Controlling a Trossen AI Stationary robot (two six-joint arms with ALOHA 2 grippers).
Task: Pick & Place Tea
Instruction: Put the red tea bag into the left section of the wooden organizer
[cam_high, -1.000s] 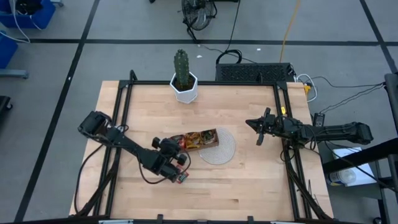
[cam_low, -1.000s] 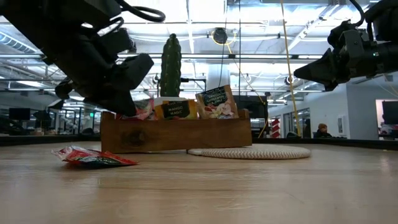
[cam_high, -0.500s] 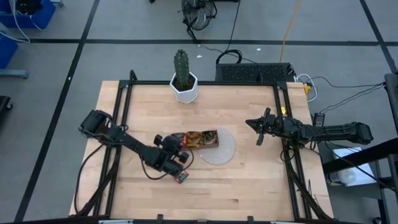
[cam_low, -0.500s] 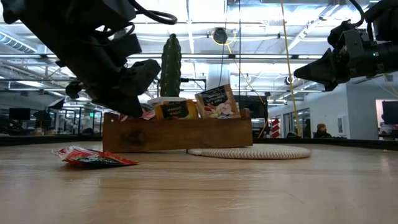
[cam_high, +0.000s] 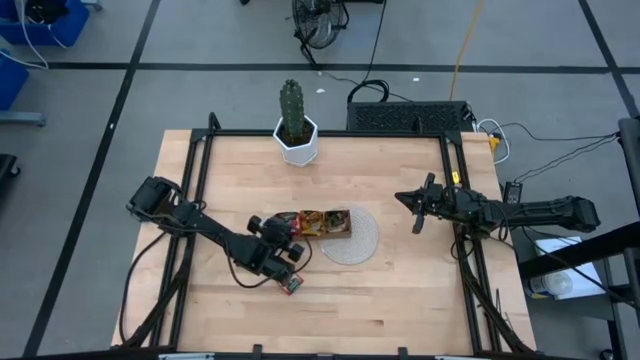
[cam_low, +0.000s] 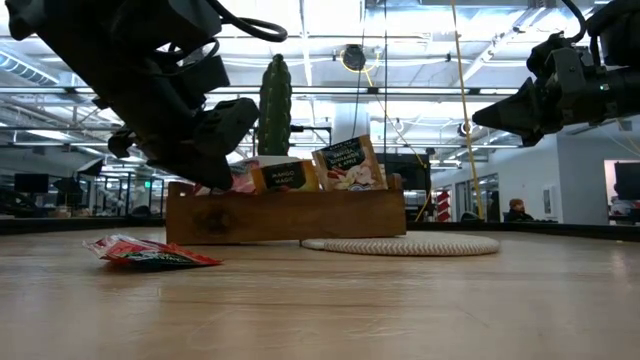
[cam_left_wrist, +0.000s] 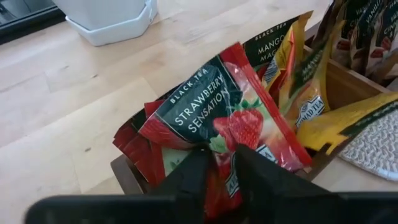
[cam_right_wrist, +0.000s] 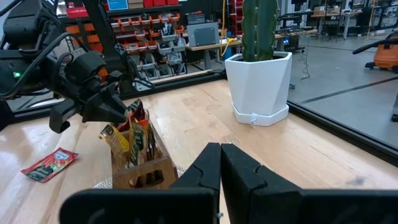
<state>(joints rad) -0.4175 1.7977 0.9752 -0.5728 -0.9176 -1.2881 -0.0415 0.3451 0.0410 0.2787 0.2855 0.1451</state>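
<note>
A brown wooden tray (cam_high: 335, 224) holds several upright tea sachets. My left gripper (cam_left_wrist: 222, 158) is at the tray's left end (cam_low: 190, 215), slanting down. Its fingers stand narrowly apart on either side of a red strawberry sachet (cam_left_wrist: 217, 106). That sachet stands tilted in the tray among other red ones, beside an orange sachet (cam_low: 290, 175). Another red sachet (cam_high: 292, 285) lies flat on the table in front of the tray. My right gripper (cam_right_wrist: 220, 149) hangs shut above the table's right side (cam_high: 402, 198), holding nothing. My left gripper's fingers come slanting down from the table's left, flanking the red sachet's lower edge (cam_left_wrist: 219, 163). Whether they touch it I cannot tell. The sachet leans in the tray's left end, its lower part hidden behind the fingers.
The tray's right end sits on a round woven mat (cam_high: 362, 240). A cactus in a white pot (cam_high: 296, 140) stands at the far edge. Black rails (cam_high: 200, 180) run along the table's sides. Bare wood (cam_high: 400, 300) lies at the front right.
My left gripper has edged toward the tray's left end with the red sachet. The sachet now stands farther inside the tray, and the orange sachet beside it has been pushed a little toward the right. The loose sachet on the table has stayed put.
</note>
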